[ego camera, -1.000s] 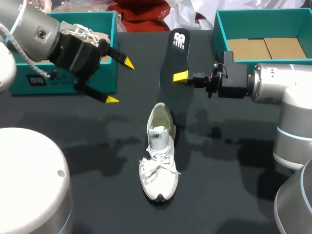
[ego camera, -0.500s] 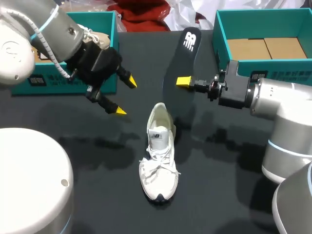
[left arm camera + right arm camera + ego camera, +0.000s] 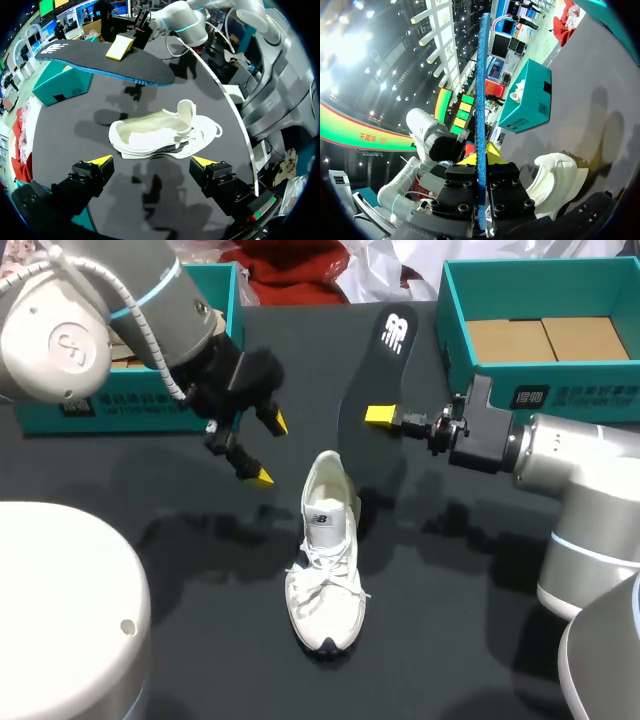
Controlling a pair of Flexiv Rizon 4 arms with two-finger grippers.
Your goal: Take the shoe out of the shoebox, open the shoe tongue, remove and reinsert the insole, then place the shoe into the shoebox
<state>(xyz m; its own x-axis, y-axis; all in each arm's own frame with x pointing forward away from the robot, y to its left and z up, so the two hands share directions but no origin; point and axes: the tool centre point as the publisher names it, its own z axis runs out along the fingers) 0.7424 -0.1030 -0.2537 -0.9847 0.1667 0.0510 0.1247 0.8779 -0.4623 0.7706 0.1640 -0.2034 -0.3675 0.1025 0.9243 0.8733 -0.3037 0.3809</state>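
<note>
The white shoe (image 3: 325,565) lies on the dark tabletop (image 3: 450,640) near its middle. Its toe points to the near edge, its heel to the far side, and it rests on its sole with the laces loose. From the left wrist view, the shoe (image 3: 160,135) is just ahead of the left hand (image 3: 152,161), and its opening gapes wide.

The left hand (image 3: 270,450) hangs above the tabletop, a little left of and beyond the shoe's heel. Its two yellow-tipped fingers are spread apart with nothing between them.

Just beyond the heel, the right hand (image 3: 375,416) comes in from the right and is clamped on the dark insole (image 3: 375,370). It holds the insole up off the tabletop, clear of the shoe, with its length running from just above the heel toward the far side. In the right wrist view, the insole (image 3: 481,100) stands edge-on between the fingers of the right hand (image 3: 481,157), which press it from both sides. The shoe (image 3: 555,185) sits below and beside them.

At the far right is an open teal shoebox (image 3: 455,315) with a bare brown cardboard floor. At the far left is a second teal box (image 3: 228,295), partly hidden by the left arm.
</note>
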